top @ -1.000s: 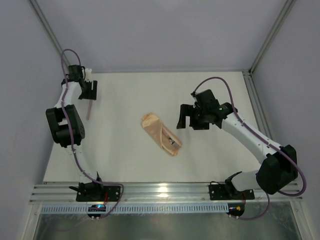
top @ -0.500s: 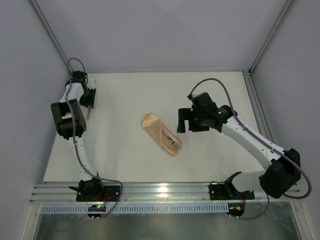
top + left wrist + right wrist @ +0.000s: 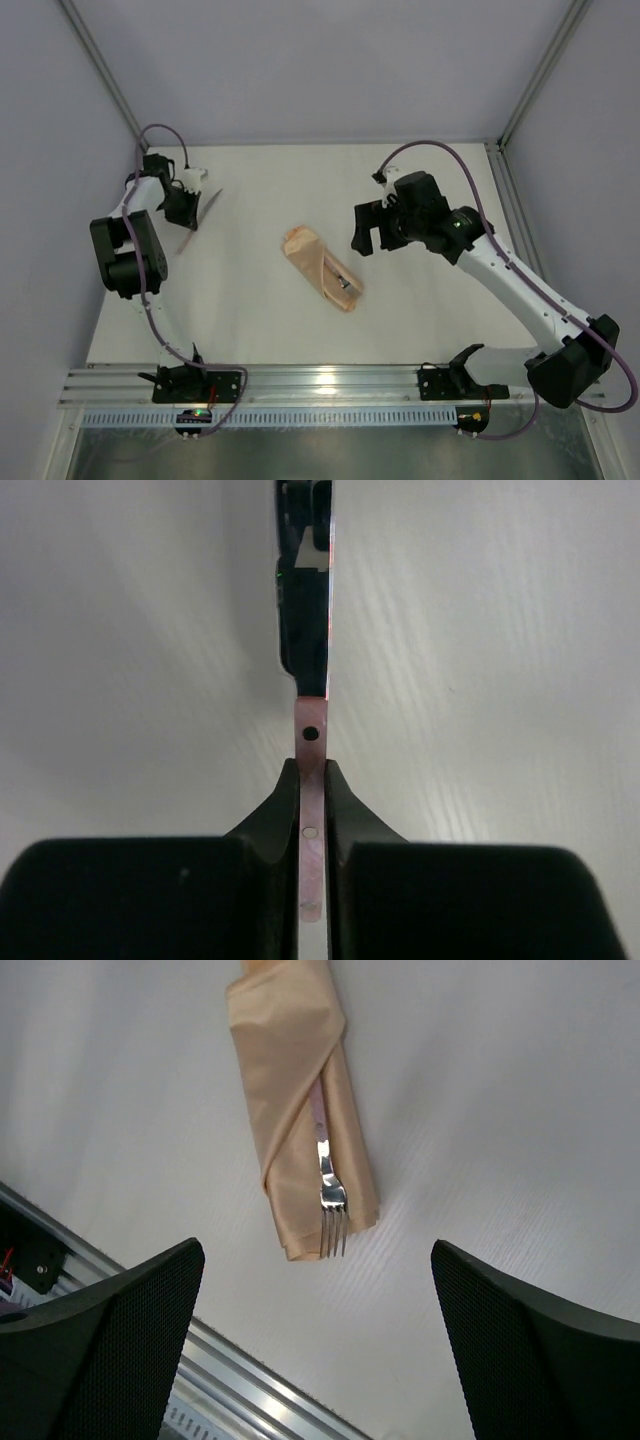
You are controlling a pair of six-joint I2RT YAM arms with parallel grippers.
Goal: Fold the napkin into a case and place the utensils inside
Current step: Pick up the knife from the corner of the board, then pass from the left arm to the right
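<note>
Table (image 3: 430,300): case (image 3: 320,268) lying centre, open surface running all round; right gripper (image 3: 368,230) hanging near its right.

Surface: a white, matte, flat table (image 3: 420,320), bare over most of its area.
Near edge: a ribbed aluminium rail (image 3: 330,380) runs along its whole length.
Lying on it: a narrow pouch of folded peach-orange cloth (image 3: 318,266).
Place: about the middle of the table, well apart from every edge.
Lie: flat and diagonal, with one end toward the far left corner and the other toward the near right corner.
Folds: a flap crosses the pouch's top face on a slant.
Inside the pouch: a fork with silver tines and a pale pinkish handle (image 3: 328,1192). The handle is tucked under the flap. The tines are bare at the near-right end and rest on the cloth.
</note>
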